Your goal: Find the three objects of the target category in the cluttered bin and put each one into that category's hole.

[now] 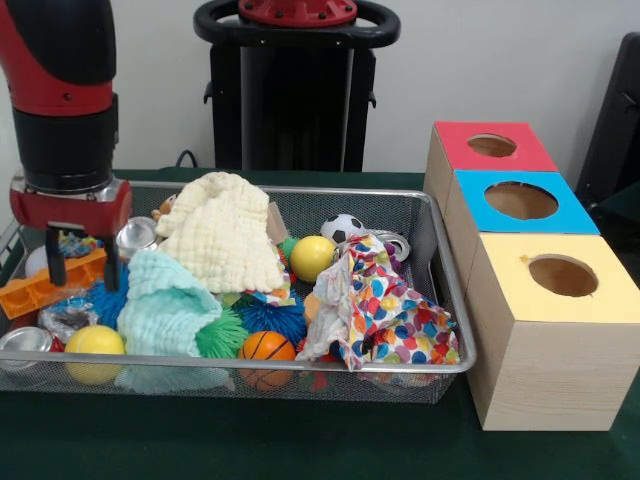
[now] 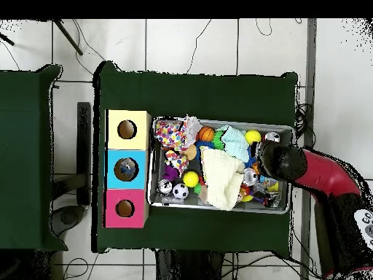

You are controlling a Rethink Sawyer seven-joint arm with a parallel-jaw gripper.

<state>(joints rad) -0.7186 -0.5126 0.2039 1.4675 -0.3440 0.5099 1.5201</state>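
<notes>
The silver wire-mesh bin [image 1: 440, 290] is full of clutter; it also shows in the overhead view [image 2: 167, 204]. My gripper [image 1: 84, 268] hangs over the bin's left end, open, with its black fingers [image 1: 55, 262] down among the items. A small blue and yellow crinkly packet [image 1: 75, 243] lies behind the fingers, above an orange block [image 1: 38, 287]. Another crinkly clear packet [image 1: 65, 318] lies just below, near the front. I see no third packet. In the overhead view the arm [image 2: 280, 160] hides the gripper.
Three boxes with holes stand right of the bin: red [image 1: 490, 145], blue [image 1: 520, 200], yellow [image 1: 562, 275]. The bin holds a cream cloth [image 1: 225, 235], a mint cloth [image 1: 165, 305], a dotted cloth [image 1: 385, 310], balls, blue spiky balls [image 1: 270, 318] and metal cans [image 1: 135, 237].
</notes>
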